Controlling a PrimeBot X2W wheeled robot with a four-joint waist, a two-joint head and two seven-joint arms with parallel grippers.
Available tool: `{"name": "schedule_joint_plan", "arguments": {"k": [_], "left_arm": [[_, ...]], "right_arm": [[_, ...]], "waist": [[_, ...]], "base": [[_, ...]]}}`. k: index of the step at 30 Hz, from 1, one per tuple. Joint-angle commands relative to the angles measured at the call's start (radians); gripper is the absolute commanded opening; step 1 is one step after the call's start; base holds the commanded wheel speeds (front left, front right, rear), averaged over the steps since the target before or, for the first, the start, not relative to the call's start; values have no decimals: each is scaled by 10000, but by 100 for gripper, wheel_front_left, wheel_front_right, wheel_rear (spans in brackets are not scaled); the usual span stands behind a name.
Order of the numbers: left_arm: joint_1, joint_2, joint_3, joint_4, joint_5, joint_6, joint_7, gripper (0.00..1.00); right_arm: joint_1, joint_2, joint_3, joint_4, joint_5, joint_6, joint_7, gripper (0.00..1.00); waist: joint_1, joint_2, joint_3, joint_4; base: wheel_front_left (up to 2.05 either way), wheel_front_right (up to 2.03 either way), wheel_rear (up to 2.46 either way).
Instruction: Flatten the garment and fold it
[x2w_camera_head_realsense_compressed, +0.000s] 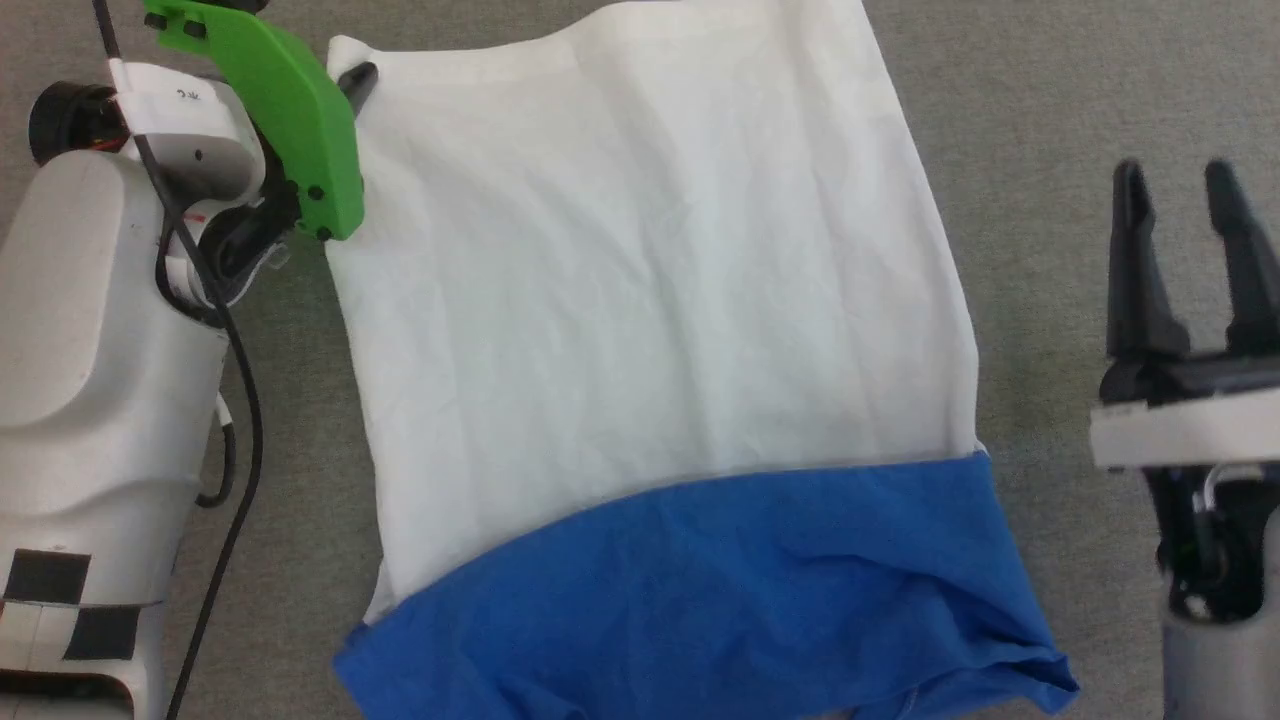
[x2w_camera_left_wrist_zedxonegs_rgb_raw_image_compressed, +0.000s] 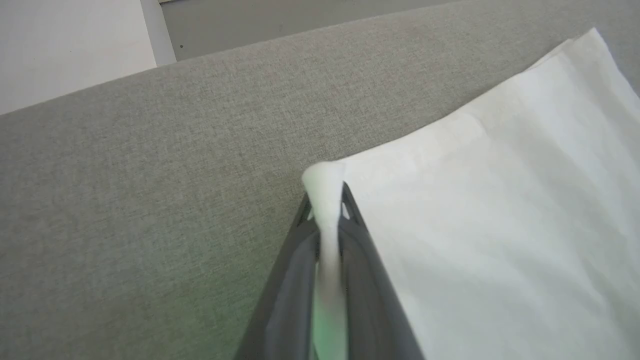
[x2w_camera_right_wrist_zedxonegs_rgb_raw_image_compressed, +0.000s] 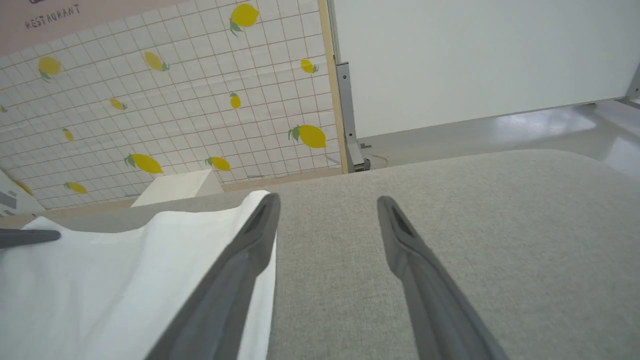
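Note:
The garment (x2w_camera_head_realsense_compressed: 640, 300) lies spread on the grey cloth-covered surface, white body flat and a rumpled blue part (x2w_camera_head_realsense_compressed: 700, 600) nearest me. My left gripper (x2w_camera_head_realsense_compressed: 356, 80) is at the garment's far left corner. In the left wrist view, that left gripper (x2w_camera_left_wrist_zedxonegs_rgb_raw_image_compressed: 327, 196) is shut on a pinched-up fold of the white garment (x2w_camera_left_wrist_zedxonegs_rgb_raw_image_compressed: 500, 225) corner. My right gripper (x2w_camera_head_realsense_compressed: 1175, 190) hovers open to the right of the garment, off the cloth. In the right wrist view, the right gripper (x2w_camera_right_wrist_zedxonegs_rgb_raw_image_compressed: 327, 205) holds nothing, its left finger beside the garment's (x2w_camera_right_wrist_zedxonegs_rgb_raw_image_compressed: 125, 280) white edge.
The grey surface (x2w_camera_head_realsense_compressed: 1050, 120) has free room right of the garment and on its far side. A white box (x2w_camera_right_wrist_zedxonegs_rgb_raw_image_compressed: 175, 187) stands beyond the far edge, before a lemon-patterned tiled wall (x2w_camera_right_wrist_zedxonegs_rgb_raw_image_compressed: 165, 90). A white panel (x2w_camera_right_wrist_zedxonegs_rgb_raw_image_compressed: 475, 55) is at the back right.

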Motion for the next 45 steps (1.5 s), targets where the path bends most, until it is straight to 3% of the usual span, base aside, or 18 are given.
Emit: {"name": "schedule_joint_plan", "arguments": {"k": [1,6,9,15,26,37,40,45], "left_arm": [[104,-71,-47,-49,-60,-97,-131,0],[35,-282,-70,-42,-116,-121,-605,0],[-68,-415,-89,69,-106,-86,-831,0],[-327,-528,-96,223,-88,-30,-1027,0],[-772,-868,-285,446,-53,11,-1308,0],[-1200,-1223,-644,862,-118,-117,-1589,0],[-1314,-1261,-738,976,-148,-153,-1628,0],[-1441,-1263,-829,1162,-193,-193,-1741,0]], "right_arm": [[-671,-160,-46,-236,-175,-13,509,100],[-2877,-1069,1,-319,-240,-13,2764,100],[-4329,-1477,221,599,-20,-13,4543,100],[-5795,-1639,744,2479,12,-13,6517,100],[-7171,-1448,1682,4978,-635,-13,7664,100],[-7611,-1388,1540,6177,-1089,-13,7554,100],[-7758,-1413,1506,6342,-1215,-13,7545,0],[-7983,-1383,1360,6530,-1368,-13,7476,0]], "waist": [[-1,0,-138,253],[-1,0,-101,583],[-1,0,50,836],[-1,0,383,1090],[-1,0,857,1425],[-1,0,1056,1848],[-1,0,1124,1937],[-1,0,1186,1977]], "base": [[0,0,0],[0,0,0],[0,0,0],[0,0,0],[0,0,0],[0,0,0],[0,0,0],[0,0,0]]}}
